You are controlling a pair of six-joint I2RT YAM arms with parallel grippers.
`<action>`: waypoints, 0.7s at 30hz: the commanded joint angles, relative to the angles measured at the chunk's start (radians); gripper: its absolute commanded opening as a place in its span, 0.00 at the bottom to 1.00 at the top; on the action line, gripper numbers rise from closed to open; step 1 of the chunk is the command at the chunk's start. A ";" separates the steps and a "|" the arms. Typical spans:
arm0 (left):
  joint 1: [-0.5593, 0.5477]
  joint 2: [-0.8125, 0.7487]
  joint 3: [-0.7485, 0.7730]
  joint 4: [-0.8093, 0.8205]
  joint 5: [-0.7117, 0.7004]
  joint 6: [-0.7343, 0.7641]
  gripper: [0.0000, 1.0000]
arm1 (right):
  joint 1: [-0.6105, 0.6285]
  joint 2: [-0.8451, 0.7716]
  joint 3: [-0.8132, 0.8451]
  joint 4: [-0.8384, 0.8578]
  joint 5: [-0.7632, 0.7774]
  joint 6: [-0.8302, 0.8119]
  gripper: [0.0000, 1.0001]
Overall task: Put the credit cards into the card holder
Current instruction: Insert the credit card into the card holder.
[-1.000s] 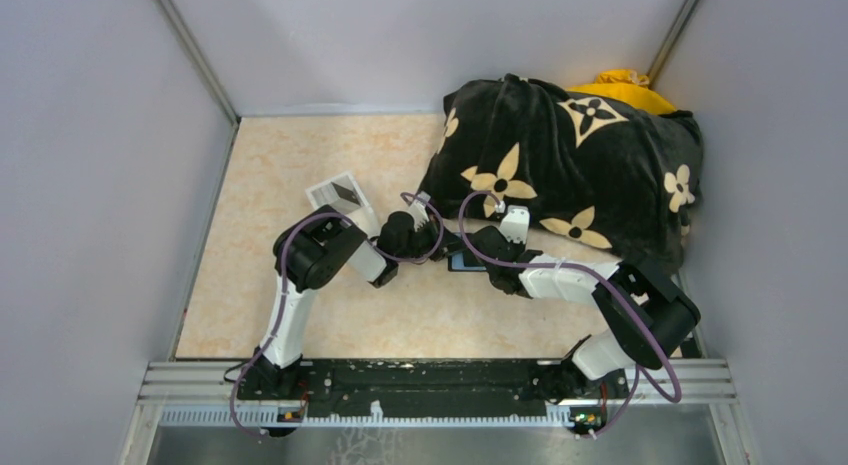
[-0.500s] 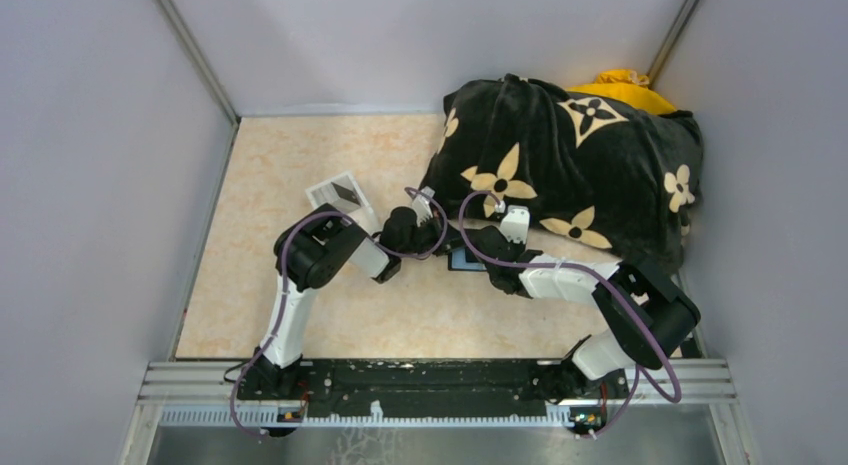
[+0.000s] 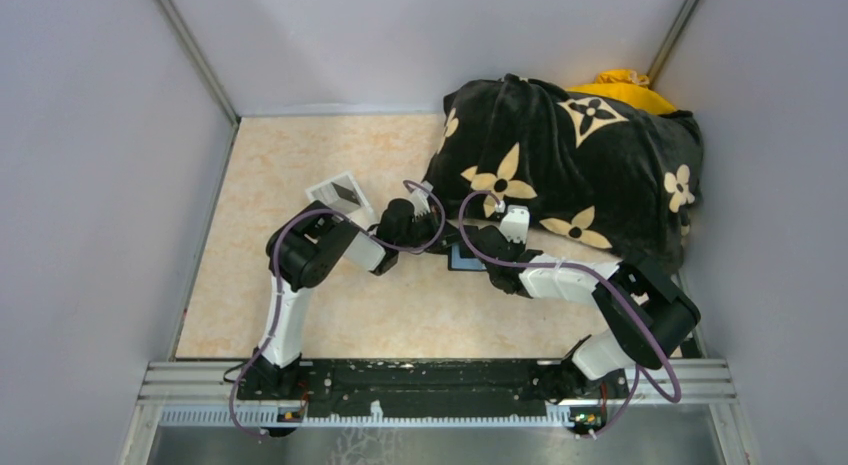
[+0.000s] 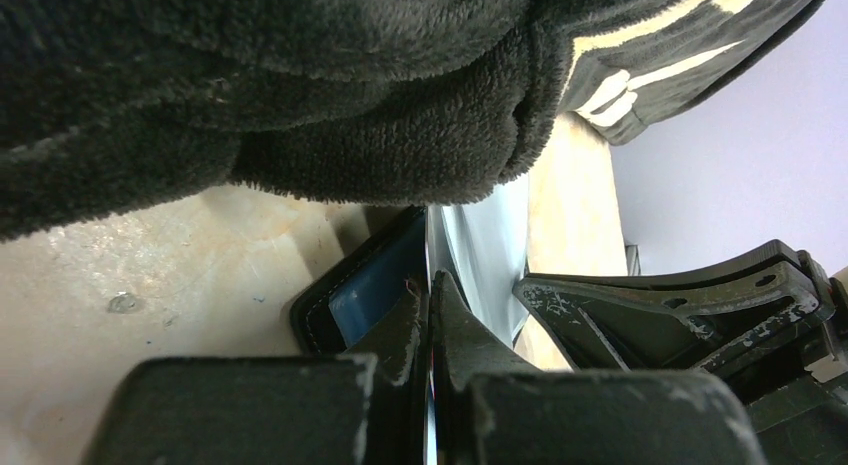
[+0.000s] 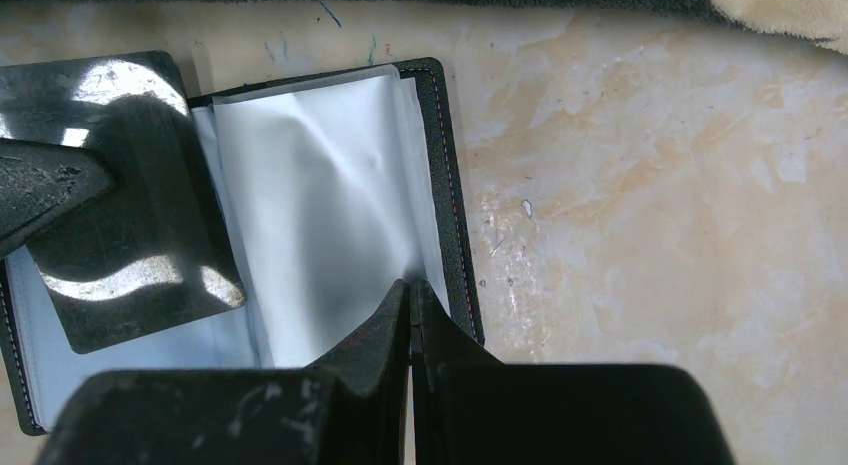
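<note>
Card holder, one; credit card, one.

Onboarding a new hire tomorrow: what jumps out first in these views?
The big black flower-patterned cushion fills the table's far right corner. Beside its near edge both arms meet over the open card holder: the left tool is shut on a dark glossy credit card, and the right tool is apparently pinching one of its pale sleeves.
</note>
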 commanded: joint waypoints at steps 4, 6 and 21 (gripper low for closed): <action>0.009 0.002 0.021 -0.156 0.011 0.097 0.00 | -0.012 0.045 -0.002 -0.016 -0.104 0.007 0.00; 0.005 0.011 0.023 -0.152 0.019 0.091 0.00 | -0.012 0.047 -0.001 -0.015 -0.105 0.008 0.00; -0.039 0.070 0.056 -0.095 0.099 -0.009 0.00 | -0.012 0.052 -0.012 -0.006 -0.107 0.013 0.00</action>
